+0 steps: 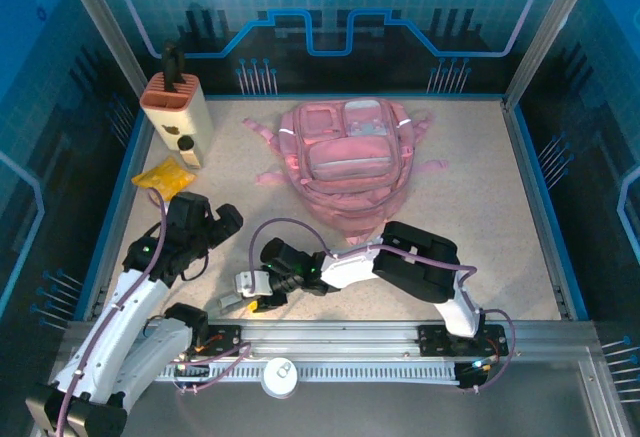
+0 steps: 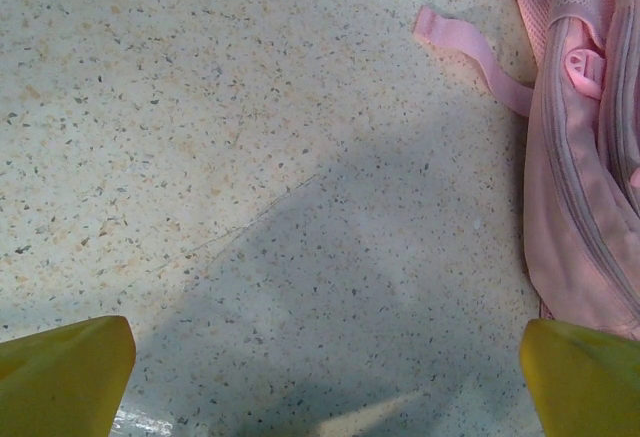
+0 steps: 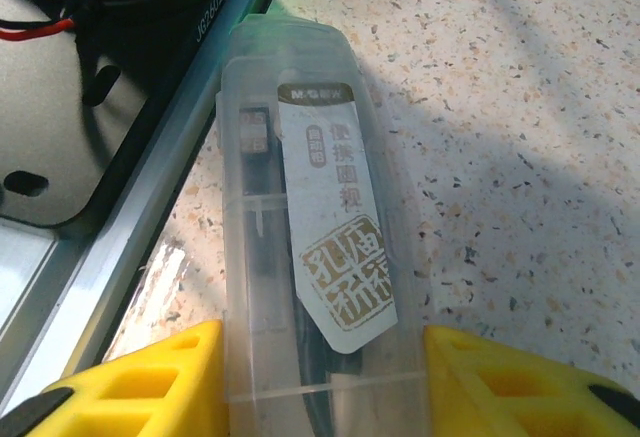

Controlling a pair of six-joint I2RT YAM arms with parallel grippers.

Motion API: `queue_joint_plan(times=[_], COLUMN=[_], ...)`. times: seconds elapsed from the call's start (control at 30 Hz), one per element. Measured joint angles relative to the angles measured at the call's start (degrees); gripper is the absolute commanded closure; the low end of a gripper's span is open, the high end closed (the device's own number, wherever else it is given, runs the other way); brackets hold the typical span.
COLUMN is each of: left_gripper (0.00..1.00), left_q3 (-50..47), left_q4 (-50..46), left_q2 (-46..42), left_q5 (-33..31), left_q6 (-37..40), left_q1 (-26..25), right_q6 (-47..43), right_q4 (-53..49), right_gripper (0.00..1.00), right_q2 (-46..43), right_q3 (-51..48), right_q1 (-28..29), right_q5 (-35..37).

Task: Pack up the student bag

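Closest in, by the aluminium rail [image 1: 350, 342] well on the near side of the student bag, the right gripper [image 3: 325, 382] is clenched on a clear plastic stationery case [image 3: 300, 257] with a printed label. Its yellow fingers [image 3: 160, 377] press against the case's two long sides. The case is stiff and smooth, so it could slip in the grip.

Nearer to the bag, off its near-left corner, the left gripper [image 2: 325, 382] hovers over bare speckled table [image 2: 200, 157]. Its fingers are spread wide and hold nothing.

The student bag [image 1: 345, 162] lies flat in the middle of the table with its pale front pockets up. Its pink straps [image 2: 470, 52] trail loose onto the table on both sides. It looks like soft, thin fabric: light, floppy and likely to sag or fold rather than keep its shape. A pinch on a flat panel would probably only gather cloth. The firmer holds look to be the seam ridge beside a zip, a zip pull or a strap root. One gripper would have to hold the mouth open while the other feeds the case in. I cannot tell whether any zip is open.

Left of the bag lies a small yellow packet [image 1: 163, 175]. Beyond that, to the bag's far left, stands a beige desk organiser [image 1: 178, 112].
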Motion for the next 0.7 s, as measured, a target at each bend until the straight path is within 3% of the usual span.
queue_joint_plan(times=[0.27,0.47,0.7], left_gripper=[0.01,0.01,0.01], left_q3=[2.1,9.6,13.7], left_q4=[0.5,1.6,7.9], left_q2=[1.5,6.8,15.8], left_q5=[0.5,2.5,8.5], left_q6=[2.5,8.1,13.7], left_q1=[0.0,0.0,-0.5], right_q6=[3.5,8.7,15.0], right_q4=[-0.1,-0.9,-10.9], right_gripper=[0.58,0.60,0.62], right_q2=[-7.3,-18.7,-33.1], right_q3=[-5.7,-10.6,-14.2], right_q1=[-1.7,-6.8,-13.0], right_q5=[2.3,3.9,8.8])
